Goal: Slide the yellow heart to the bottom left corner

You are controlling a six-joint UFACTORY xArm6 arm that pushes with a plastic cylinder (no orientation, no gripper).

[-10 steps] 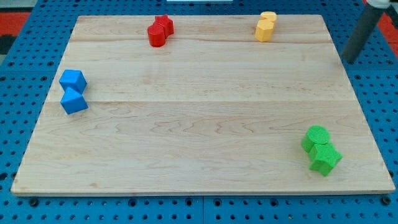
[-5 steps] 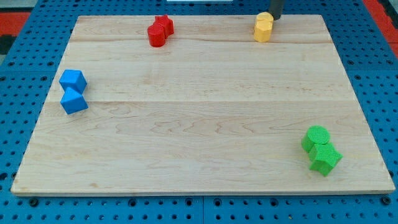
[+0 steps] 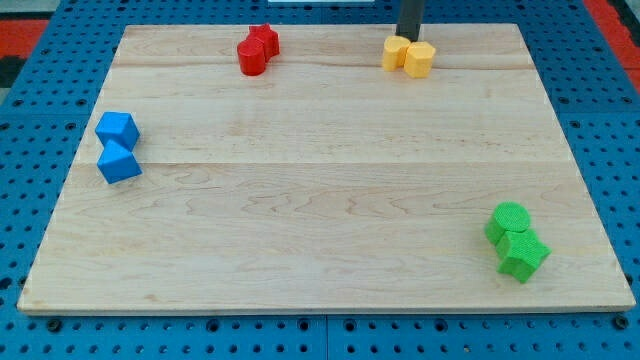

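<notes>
Two yellow blocks sit side by side, touching, near the view's top edge of the wooden board (image 3: 320,200), right of centre. The left one (image 3: 396,52) looks like the yellow heart, though its shape is hard to make out. The right one (image 3: 421,59) looks rounded or hexagonal. My rod comes down from the view's top, and my tip (image 3: 408,38) rests just above the pair, at the seam between them and touching or nearly touching them. The board's bottom left corner (image 3: 40,295) is far from them.
Two red blocks (image 3: 257,50) sit together at the top, left of centre. A blue cube and a blue triangular block sit at the left edge. A green cylinder (image 3: 508,220) and a green block (image 3: 523,256) sit at the lower right. A blue pegboard surrounds the board.
My rod swung in from the view's right to the top edge and moved left. The yellow blocks shifted left, and one has slid out to the left of the other.
</notes>
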